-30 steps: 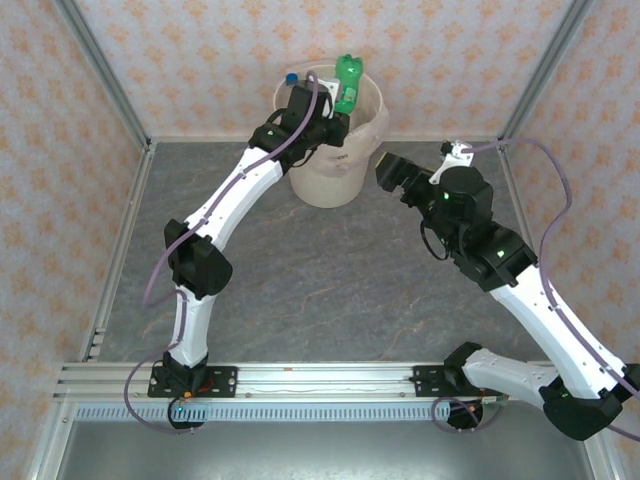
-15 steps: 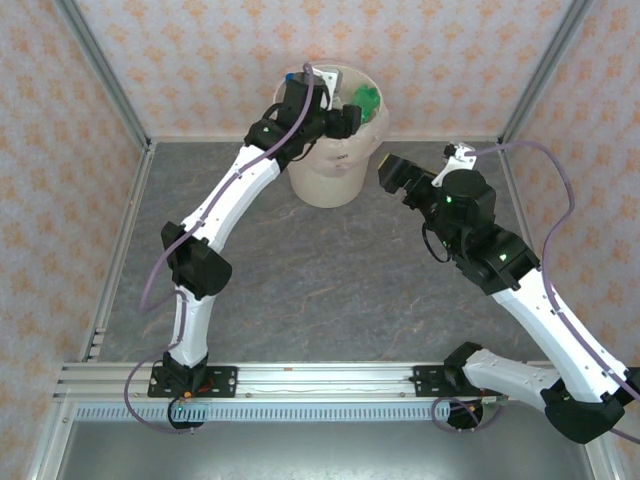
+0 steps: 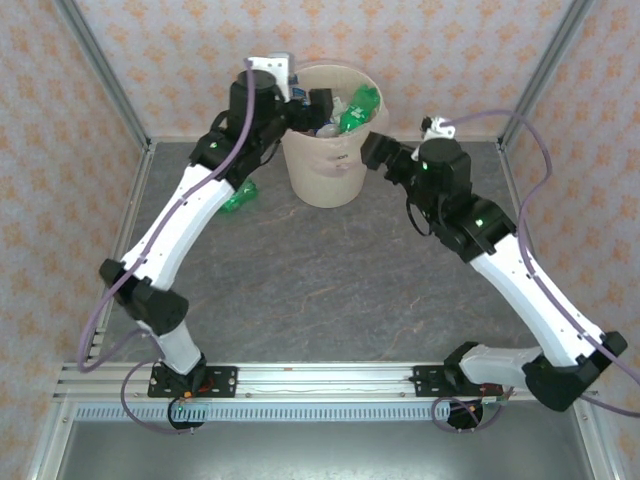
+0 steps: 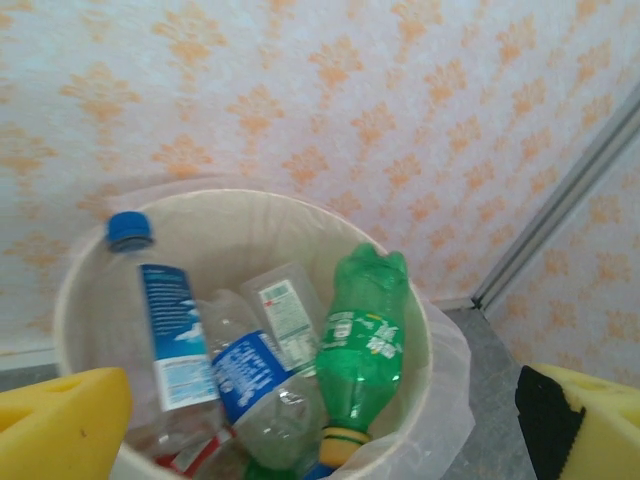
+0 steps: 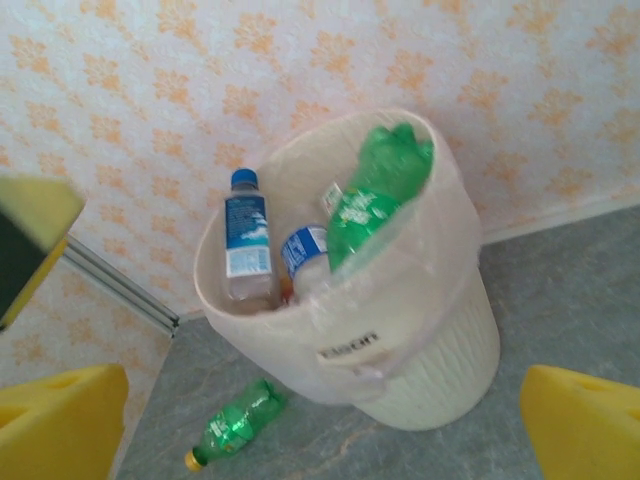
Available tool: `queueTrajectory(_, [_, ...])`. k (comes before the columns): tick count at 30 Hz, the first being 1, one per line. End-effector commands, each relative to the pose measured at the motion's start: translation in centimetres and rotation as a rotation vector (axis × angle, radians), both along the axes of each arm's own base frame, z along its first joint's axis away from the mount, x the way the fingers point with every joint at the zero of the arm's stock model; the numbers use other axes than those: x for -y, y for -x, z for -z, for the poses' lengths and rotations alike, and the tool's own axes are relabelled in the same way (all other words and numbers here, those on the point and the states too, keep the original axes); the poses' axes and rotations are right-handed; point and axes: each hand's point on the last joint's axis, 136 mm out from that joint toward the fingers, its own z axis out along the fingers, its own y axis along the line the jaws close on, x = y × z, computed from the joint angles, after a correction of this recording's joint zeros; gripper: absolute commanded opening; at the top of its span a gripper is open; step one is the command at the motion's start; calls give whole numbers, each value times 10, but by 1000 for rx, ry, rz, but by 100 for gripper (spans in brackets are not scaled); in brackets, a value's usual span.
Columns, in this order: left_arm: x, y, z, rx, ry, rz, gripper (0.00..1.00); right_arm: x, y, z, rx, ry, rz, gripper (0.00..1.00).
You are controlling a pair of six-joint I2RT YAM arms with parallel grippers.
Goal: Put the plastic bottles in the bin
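**Green bottle left on the table, the others in the bin**

We judge the job nearly done. The bin (image 3: 325, 172) stands by the far wall between the two arms, and several bottles lie inside it. A tall clear bottle (image 4: 160, 320) with a blue cap leans on the inner wall. Beside it are crumpled clear ones with blue and white labels. A large green bottle (image 4: 360, 345) stands cap-down, its yellow cap sunk among the rest. One small green bottle (image 3: 238, 197) lies on its side on the table (image 3: 330, 280), near the bin on its left. It is the only one we see outside the bin.

The left gripper (image 4: 320, 430) hangs by the bin's rim with its yellow fingers spread wide and nothing between them. The right gripper (image 5: 320, 420) faces the bin from the other side, likewise spread and empty.

The bin is cream plastic, round and narrowing toward its base, lined with a thin filmy bag folded over the rim. The bottles look thin, dented and glossy. The table is matte grey with a stone-like pattern.
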Motion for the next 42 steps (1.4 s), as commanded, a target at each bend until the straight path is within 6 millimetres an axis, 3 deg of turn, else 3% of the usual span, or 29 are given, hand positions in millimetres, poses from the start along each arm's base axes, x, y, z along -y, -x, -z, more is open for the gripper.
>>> queueTrajectory(1, [-35, 3, -8, 34, 89, -85, 99, -7, -23, -14, 17, 25, -27, 100])
queueTrajectory(5, [-61, 19, 5, 24, 108, -122, 99, -9, -58, -18, -5, -18, -55, 100])
queueTrajectory(13, [-102, 50, 41, -29, 65, -221, 99, -36, -119, -21, -37, -58, -146, 100])
queueTrajectory(17, [-117, 62, 56, -53, 46, -263, 99, -50, -144, -8, -78, -73, -177, 100])
queueTrajectory(24, [-128, 69, 80, -99, 13, -291, 99, -75, -179, 28, -152, -74, -222, 100])
queueTrajectory(28, [-132, 69, 90, -122, -9, -303, 99, -80, -189, 57, -215, -60, -225, 100])
queueTrajectory(35, [-136, 64, 106, -148, -27, -315, 99, -81, -191, 69, -243, -53, -227, 100])
queueTrajectory(38, [-142, 60, 116, -169, -41, -342, 99, -80, -187, 58, -224, -53, -226, 100])
queueTrajectory(42, [-152, 53, 130, -182, -59, -373, 99, -74, -177, 20, -143, -68, -227, 100])
